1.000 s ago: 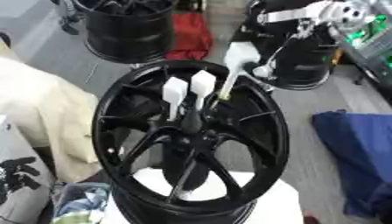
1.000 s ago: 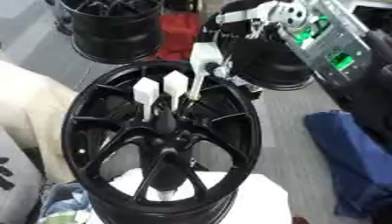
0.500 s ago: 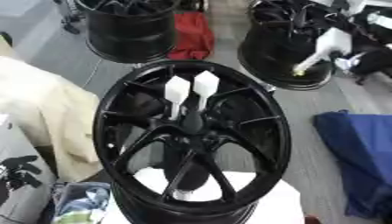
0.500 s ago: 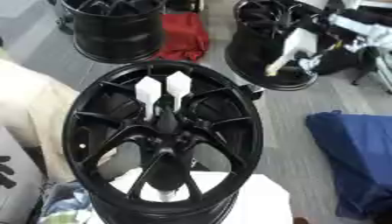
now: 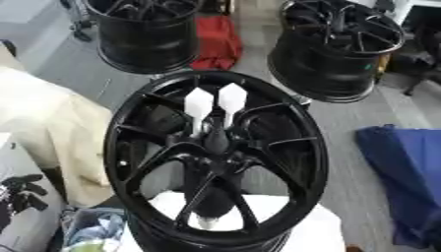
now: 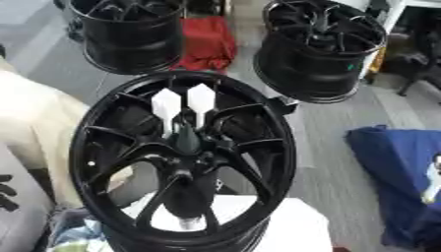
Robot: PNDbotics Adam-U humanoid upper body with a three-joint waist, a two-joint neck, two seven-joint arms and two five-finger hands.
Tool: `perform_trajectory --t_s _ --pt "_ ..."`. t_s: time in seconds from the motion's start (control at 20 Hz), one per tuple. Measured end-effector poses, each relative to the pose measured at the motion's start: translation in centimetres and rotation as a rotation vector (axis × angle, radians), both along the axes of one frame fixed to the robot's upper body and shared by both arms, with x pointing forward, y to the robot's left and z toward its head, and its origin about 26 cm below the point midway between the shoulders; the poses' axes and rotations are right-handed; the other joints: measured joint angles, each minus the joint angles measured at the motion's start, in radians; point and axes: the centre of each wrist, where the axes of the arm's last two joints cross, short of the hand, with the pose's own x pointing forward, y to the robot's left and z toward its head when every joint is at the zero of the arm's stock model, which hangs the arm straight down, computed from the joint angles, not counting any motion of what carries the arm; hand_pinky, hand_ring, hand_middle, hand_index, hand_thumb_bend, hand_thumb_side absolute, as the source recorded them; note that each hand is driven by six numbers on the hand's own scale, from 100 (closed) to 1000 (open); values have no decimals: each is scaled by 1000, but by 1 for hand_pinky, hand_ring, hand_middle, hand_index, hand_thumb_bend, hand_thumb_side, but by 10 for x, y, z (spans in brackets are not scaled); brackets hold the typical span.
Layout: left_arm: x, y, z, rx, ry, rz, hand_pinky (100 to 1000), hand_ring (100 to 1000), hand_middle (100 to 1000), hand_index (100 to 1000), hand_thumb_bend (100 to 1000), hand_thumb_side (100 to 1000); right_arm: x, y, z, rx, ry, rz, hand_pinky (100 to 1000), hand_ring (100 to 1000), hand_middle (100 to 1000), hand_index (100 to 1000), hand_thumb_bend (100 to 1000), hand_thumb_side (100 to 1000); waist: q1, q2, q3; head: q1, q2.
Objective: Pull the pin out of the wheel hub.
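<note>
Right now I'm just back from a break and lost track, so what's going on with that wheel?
Nothing is handling it at this moment: neither robot hand shows in either eye view. The black wheel hub stands tilted on a white support, with two white pins sticking up side by side near its centre. So those two are not pulled out yet. Two more black wheels sit behind, beside a red cloth.

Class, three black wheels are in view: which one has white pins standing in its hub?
The nearest wheel, resting on white padding; two white pins rise from its hub. The far two show none.
</note>
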Motion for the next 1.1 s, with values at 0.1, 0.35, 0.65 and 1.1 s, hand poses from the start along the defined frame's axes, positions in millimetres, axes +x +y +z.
perform_trajectory --t_s 0.1,0.35,0.65,1.1 --pt "0 0 0 0 -1 0 652 492 574 829 100 913 7 13 2 -39 -91 -41 779 798 860 931 290 455 0 1 2 -3 0" --pt "3 -1 1 -1 -5 -4 652 492 574 828 100 912 32 76 16 -43 -313 36 747 753 811 907 258 435 2 2 8 -9 0" --pt "4 -2 1 -4 -7 -8 652 492 573 826 100 912 38 156 -2 92 -450 185 706 706 772 888 229 417 9 8 15 -18 0" --pt "7 -6 0 -13 -13 -14 651 491 572 824 100 910 17 206 -61 283 -457 257 678 674 745 873 216 409 17 19 15 -26 -7"
